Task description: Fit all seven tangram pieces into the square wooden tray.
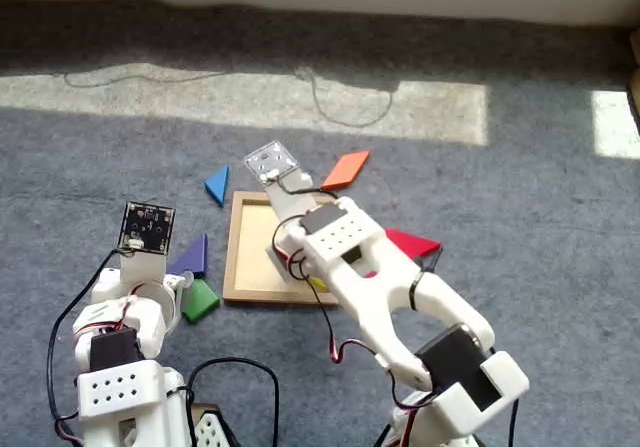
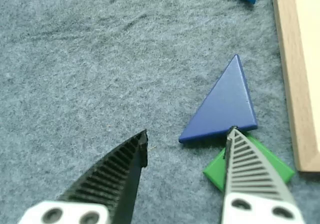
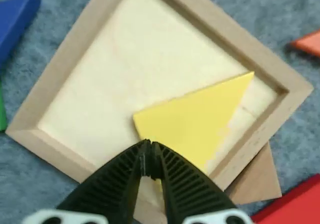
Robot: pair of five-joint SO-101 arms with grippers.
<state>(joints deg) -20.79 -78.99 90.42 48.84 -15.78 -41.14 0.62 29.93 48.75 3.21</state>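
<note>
The square wooden tray lies on the carpet. My right gripper is shut on the edge of a yellow triangle, which hangs tilted over the tray's floor near one corner. In the high view the right arm covers most of the tray, and a sliver of the yellow triangle shows beneath it. My left gripper is open low over the carpet beside the tray. One fingertip sits where the dark blue triangle meets the green piece.
A light blue triangle, an orange parallelogram and a red triangle lie on the carpet around the tray. A flat brown piece pokes out from under the tray's corner. A cable runs across the far carpet.
</note>
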